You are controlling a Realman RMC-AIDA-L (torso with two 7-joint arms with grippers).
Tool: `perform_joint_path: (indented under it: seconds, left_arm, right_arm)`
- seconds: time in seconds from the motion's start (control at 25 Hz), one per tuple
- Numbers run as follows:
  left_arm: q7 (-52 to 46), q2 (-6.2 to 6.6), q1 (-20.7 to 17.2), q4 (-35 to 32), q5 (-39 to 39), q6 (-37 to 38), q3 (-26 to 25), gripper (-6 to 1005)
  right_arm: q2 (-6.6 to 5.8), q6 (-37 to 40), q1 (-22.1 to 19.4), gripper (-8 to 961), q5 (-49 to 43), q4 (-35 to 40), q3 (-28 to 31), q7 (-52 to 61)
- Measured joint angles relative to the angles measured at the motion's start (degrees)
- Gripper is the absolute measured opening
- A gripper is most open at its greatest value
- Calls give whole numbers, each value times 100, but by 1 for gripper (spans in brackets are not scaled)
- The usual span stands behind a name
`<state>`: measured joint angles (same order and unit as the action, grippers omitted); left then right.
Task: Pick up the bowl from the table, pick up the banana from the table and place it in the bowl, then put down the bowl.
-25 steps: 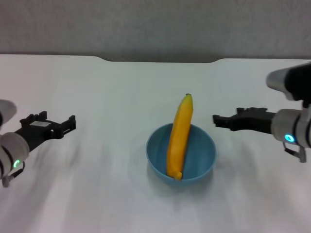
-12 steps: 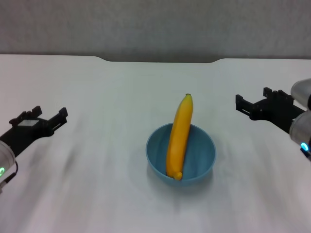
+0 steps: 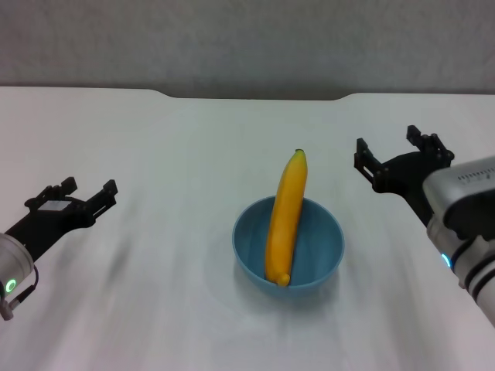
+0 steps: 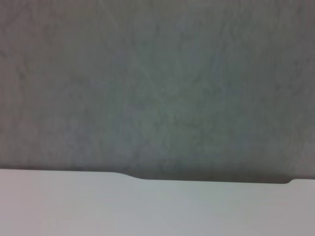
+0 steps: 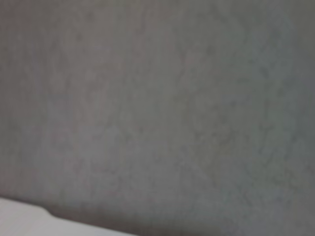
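Seen from the head camera, a wide white desk (image 3: 155, 309) fills the scene. Its far edge runs straight across below a grey wall (image 3: 247, 39), with a shallow notch cut into the middle of that edge. Near the centre of the desk sits the light-blue bowl (image 3: 321, 247), resting on the surface. The banana (image 3: 285, 220) lies in it, its lower end down against the bowl's near inner wall, its body leaning over the far rim, and its dark stem tip pointing toward the far edge of the desk.

The left hand (image 3: 87, 193) hovers on the left side, well apart from the bowl, its two fingers spread and holding nothing. The right hand (image 3: 394, 151) hovers on the right side, a little farther back than the bowl and clear of its rim, its fingers also spread and holding nothing. Bare white desk lies open between each hand and the bowl, and also in front of the bowl and behind it up to the notch.

From the left wrist camera, only the grey wall and a strip of the white desk show, with the far edge and its notch running across. No hand or bowl appears.

From the right wrist camera, almost everything is grey wall, with just a small corner of the white desk edge visible.
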<state>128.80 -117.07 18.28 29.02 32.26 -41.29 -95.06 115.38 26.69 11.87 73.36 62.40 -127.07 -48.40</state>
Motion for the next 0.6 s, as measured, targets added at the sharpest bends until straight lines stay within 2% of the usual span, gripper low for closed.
perform_joint_path:
  seconds: [0.08, 0.24, 0.48, 0.6]
  left_arm:
    - [4, 0, -6, -34, -2, -3, -13, 814]
    - [29, -1, -1, -59, -4, -5, -16, 814]
    - [277, -17, 10, -129, -121, -49, 24, 814]
    - [406, -21, 48, -203, -190, -171, 71, 814]
  right_arm:
    - [0, 297, -8, 819, -284, -150, -106, 443]
    - [1, 735, -71, 818, -1510, -556, -133, 1969]
    - [3, 1977, -54, 819, -3101, -1745, -162, 4286]
    - [25, 2367, 62, 819, -3464, -2248, -304, 4812]
